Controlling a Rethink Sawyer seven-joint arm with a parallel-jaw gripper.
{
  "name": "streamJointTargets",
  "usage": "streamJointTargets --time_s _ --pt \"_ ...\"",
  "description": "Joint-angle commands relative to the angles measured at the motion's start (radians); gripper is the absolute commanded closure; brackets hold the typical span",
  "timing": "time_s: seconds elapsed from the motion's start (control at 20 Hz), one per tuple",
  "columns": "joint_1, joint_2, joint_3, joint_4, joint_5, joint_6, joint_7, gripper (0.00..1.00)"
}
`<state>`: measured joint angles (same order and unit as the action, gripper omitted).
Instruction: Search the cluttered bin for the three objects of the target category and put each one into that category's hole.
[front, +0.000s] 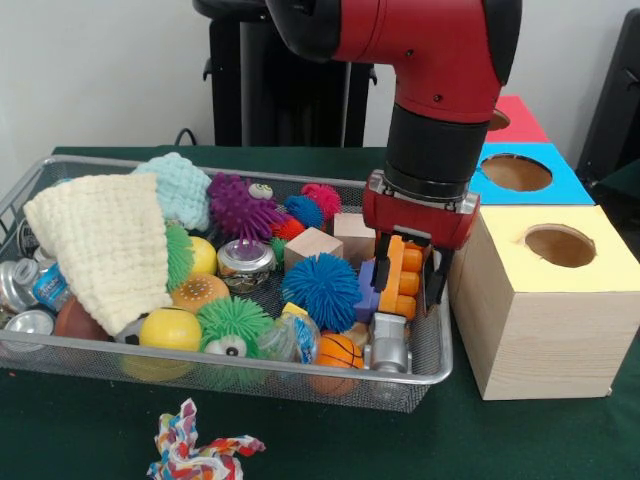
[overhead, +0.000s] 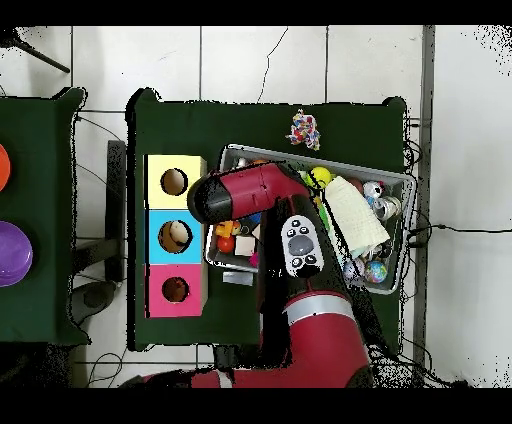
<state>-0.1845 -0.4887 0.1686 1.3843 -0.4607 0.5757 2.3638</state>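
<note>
A knotted rope toy (front: 200, 452) lies on the green table (front: 520, 440) at its near edge, just outside the wire bin (front: 300, 385). The bin is heaped with spiky balls, a cream knitted cloth (front: 100, 250), wooden blocks and small cans. At the bin's end nearest the boxes, the gripper (front: 412, 290) hangs low, its fingers open around an orange and purple toy (front: 400, 282). Beside the bin stand the yellow box (front: 545, 300), blue box (front: 520, 175) and red box (front: 515, 120), each with a round hole.
</note>
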Motion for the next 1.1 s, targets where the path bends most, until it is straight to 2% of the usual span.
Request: streamJointTargets --time_s 0.05,0.35,0.6,1.1 --pt "0.003 0.084 -0.06 -0.074 -0.055 0.133 -0.048 0.0" --pt "-0.001 0.088 -0.064 -0.079 -0.04 0.138 -0.051 0.0" --pt "0.002 0.148 -0.075 -0.097 -0.032 0.115 -0.031 0.0" --pt "0.012 0.177 -0.069 -0.071 0.007 0.12 -0.013 0.0"
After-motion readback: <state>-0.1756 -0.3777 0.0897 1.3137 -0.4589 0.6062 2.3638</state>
